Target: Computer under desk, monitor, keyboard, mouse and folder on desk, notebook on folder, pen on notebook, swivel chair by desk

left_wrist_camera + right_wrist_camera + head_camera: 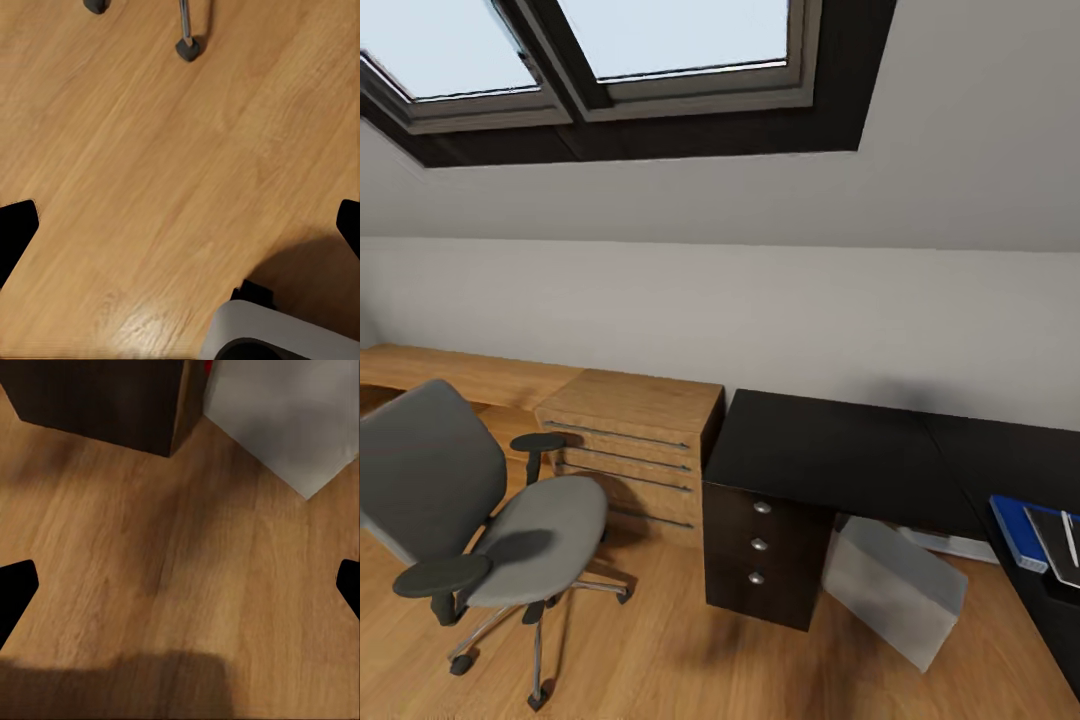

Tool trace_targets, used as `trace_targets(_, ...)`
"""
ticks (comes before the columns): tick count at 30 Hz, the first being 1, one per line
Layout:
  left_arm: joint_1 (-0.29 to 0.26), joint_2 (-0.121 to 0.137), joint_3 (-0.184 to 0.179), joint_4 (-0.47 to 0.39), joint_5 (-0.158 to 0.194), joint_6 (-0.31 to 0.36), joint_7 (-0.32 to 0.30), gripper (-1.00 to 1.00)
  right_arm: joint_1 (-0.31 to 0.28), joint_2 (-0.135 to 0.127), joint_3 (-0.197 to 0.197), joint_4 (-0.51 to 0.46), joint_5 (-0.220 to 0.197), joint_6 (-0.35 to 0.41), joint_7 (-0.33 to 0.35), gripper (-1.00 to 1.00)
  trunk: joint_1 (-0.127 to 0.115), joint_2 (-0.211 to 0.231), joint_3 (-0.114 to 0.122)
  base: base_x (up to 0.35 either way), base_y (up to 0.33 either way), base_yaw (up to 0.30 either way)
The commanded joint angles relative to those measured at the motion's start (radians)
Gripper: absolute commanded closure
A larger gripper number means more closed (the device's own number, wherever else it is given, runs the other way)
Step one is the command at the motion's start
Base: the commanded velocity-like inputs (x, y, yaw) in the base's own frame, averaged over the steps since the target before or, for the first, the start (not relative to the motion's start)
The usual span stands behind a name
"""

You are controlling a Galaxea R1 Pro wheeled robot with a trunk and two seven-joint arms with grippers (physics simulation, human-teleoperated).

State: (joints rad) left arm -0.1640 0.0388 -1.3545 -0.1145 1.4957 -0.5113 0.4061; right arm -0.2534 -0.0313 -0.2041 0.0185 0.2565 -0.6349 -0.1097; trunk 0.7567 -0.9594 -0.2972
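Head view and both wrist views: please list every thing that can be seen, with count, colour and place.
swivel chair: one, grey, on the floor left of the wooden chest
wooden drawer chest: one, light wood, between chair and desk
desk: one, black, against the wall at right
computer: one, light grey, tilted under the desk
folder: one, blue, on the desk's right part
notebook: one, dark, on the folder
pen: one, white, on the notebook
skylights: two, dark-framed, above
left gripper: open, over bare floor
right gripper: open, over floor near the computer

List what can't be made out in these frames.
- Folder, notebook, pen: head view, cut off by the picture's right edge.
- Computer: head view, upper part hidden under the desk.
- Swivel chair: left wrist view catches just two caster feet at the edge.
- Gripper fingertips: both wrist views, cut off at the side edges.
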Motion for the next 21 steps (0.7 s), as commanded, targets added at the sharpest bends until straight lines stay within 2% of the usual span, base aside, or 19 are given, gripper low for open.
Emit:
trace_targets(1,-0.001,0.001,-0.010,-0.004,0.004,-0.001,0.010,-1.00,0.009,-0.006,0.000,0.003,0.014,-0.030,-0.007,-1.00,0.000,-0.001,-0.001,0.000,0.000,0.271)
trace_targets(4,-0.001,0.001,-0.012,-0.004,0.005,0.000,0.010,-1.00,0.048,-0.018,-0.001,0.004,0.013,-0.127,-0.007,-1.00,0.000,-0.001,0.000,0.000,0.000,0.272)
trace_targets(12,-0.001,0.000,-0.016,-0.002,0.007,0.013,0.015,-1.00,0.095,-0.018,-0.001,0.004,0.014,-0.275,-0.007,-1.00,0.000,-0.001,0.001,0.000,0.000,0.273)
trace_targets(21,-0.001,-0.005,-0.017,0.000,0.005,0.065,0.012,-1.00,0.101,-0.005,0.000,0.004,0.015,-0.293,-0.006,-1.00,0.000,-0.001,0.001,0.000,0.000,0.273)
